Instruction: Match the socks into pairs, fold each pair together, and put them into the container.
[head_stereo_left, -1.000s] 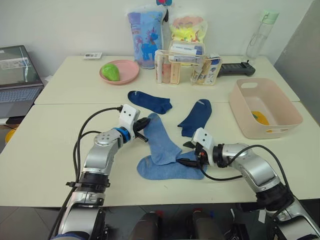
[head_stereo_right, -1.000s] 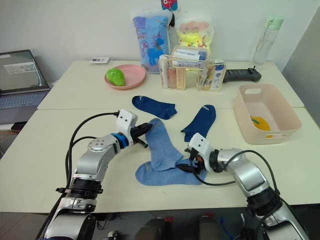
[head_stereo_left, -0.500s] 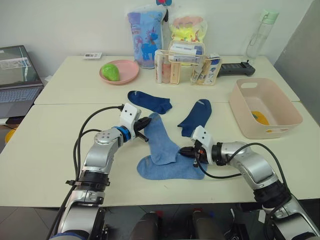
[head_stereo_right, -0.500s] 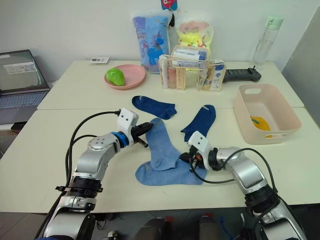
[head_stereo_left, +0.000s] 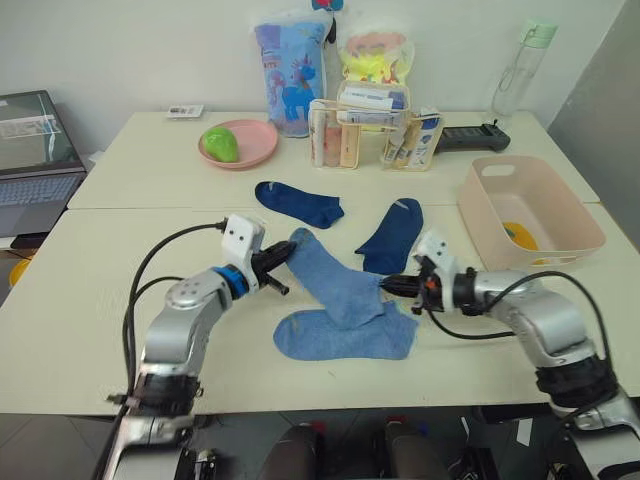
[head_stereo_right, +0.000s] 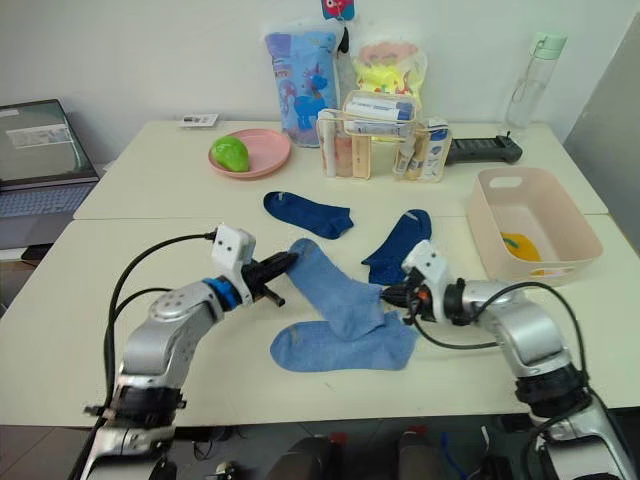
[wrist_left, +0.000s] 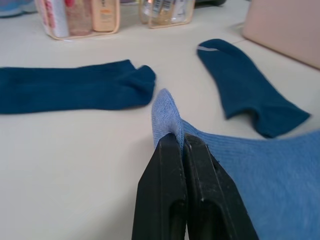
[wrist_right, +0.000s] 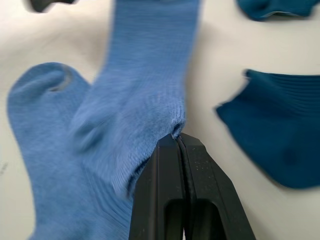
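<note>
With L gripper (head_stereo_left: 284, 257) & R gripper (head_stereo_left: 388, 285) each clamping an end of upper light blue sock (head_stereo_left: 335, 277), we should lay it squarely over its mate (head_stereo_left: 340, 335).

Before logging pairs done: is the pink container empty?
No. The container holds something yellow on its floor; whether it is a folded pair, cannot tell.

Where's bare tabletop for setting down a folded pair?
Free: the near-left patch beside the left gripper, and the strip between the navy sock and the pale pink plastic tub. Crowded: the centre, where both grippers hold a light blue sock over its mate, and the back row around the clear organiser.
</note>
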